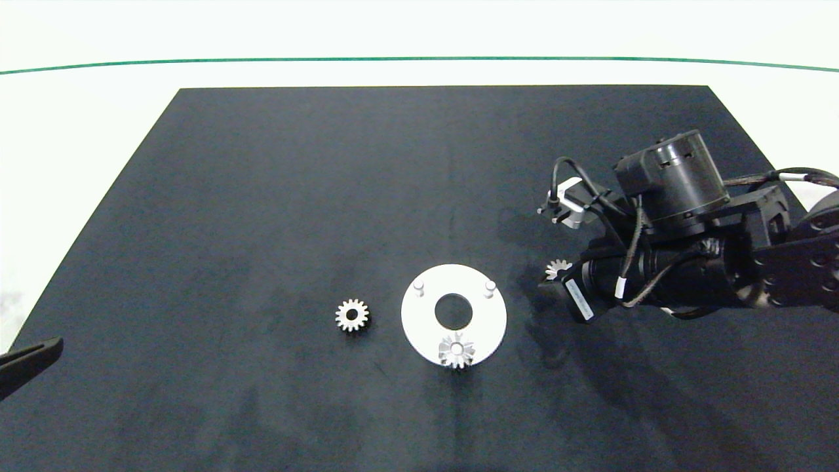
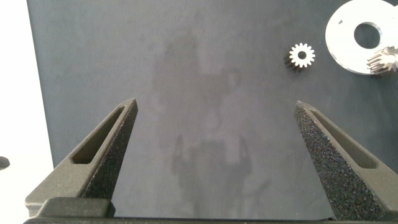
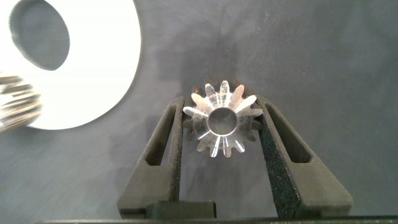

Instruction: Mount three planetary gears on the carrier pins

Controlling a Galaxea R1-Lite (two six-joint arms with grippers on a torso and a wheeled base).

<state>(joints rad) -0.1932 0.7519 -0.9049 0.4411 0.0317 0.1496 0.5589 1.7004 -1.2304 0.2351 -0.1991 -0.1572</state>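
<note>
Right hand (image 3: 219,127): pinches a gear (image 3: 220,122) flat — we keep its hole facing up for a peg (image 1: 489,288).
Left hand (image 2: 214,140): wide, idle.
Disc (image 1: 419,321): beside our right hand — one gear seated.

A flat round white disc (image 1: 485,326) with a large centre hole lies on the dark mat (image 1: 262,196) covering the white worktop (image 1: 85,118). Two whitish pins stand at its 10 (image 1: 419,286) and 2 o'clock (image 1: 489,287); a small silver toothed gear (image 1: 457,351) sits at 6. Another silver gear (image 1: 352,315) lies at the disc's 9 o'clock, well apart. At 3 o'clock the dark right arm (image 1: 688,262) largely covers a third gear (image 1: 557,268). A dark left fingertip (image 1: 29,364) shows at the left edge.
</note>
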